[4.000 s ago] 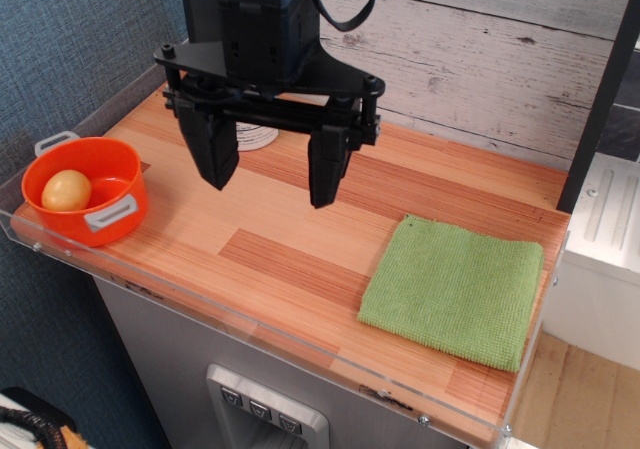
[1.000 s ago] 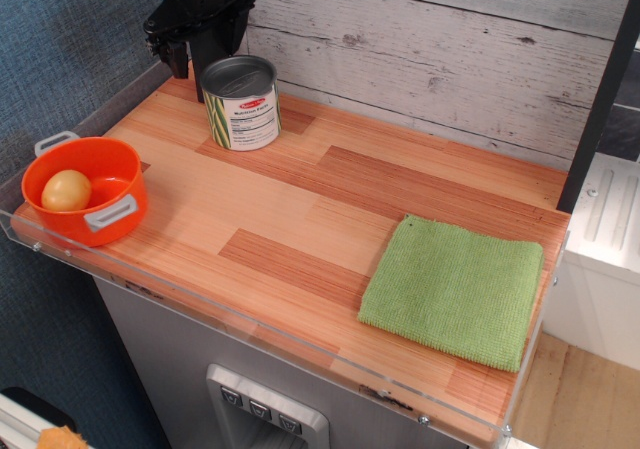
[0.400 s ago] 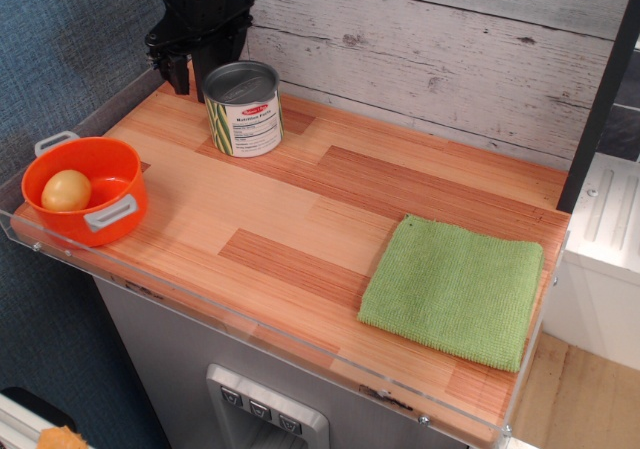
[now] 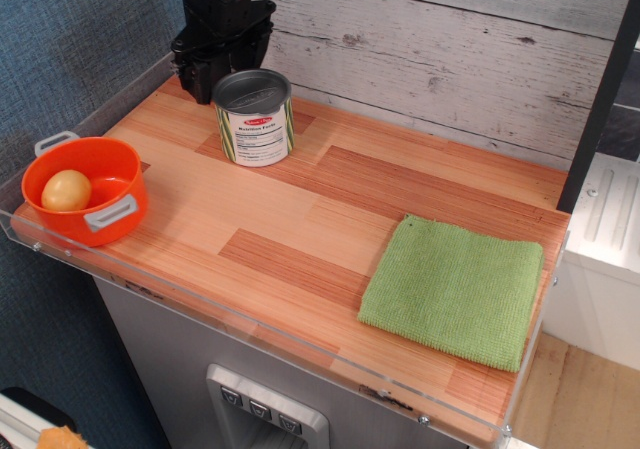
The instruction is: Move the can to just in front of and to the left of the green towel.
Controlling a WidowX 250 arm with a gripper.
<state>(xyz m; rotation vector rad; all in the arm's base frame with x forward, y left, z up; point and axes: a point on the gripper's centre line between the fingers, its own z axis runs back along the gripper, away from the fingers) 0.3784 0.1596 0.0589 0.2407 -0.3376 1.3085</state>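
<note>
The can (image 4: 254,119) stands upright at the back left of the wooden table top (image 4: 300,219), with a grey lid, white label and green-striped sides. My black gripper (image 4: 208,73) is right behind and to the left of the can, against it. One finger (image 4: 190,72) shows left of the can; the rest is hidden behind the can, so I cannot tell how the jaws stand. The green towel (image 4: 455,289) lies flat at the front right, far from the can.
An orange pot (image 4: 85,189) with grey handles holds a yellowish ball (image 4: 66,190) at the front left edge. A grey plank wall (image 4: 450,49) runs along the back. A clear plastic rim (image 4: 200,304) lines the front edge.
The gripper dropped behind the can at the back left and has shifted right. The can has slid a little to the right and forward with it.
</note>
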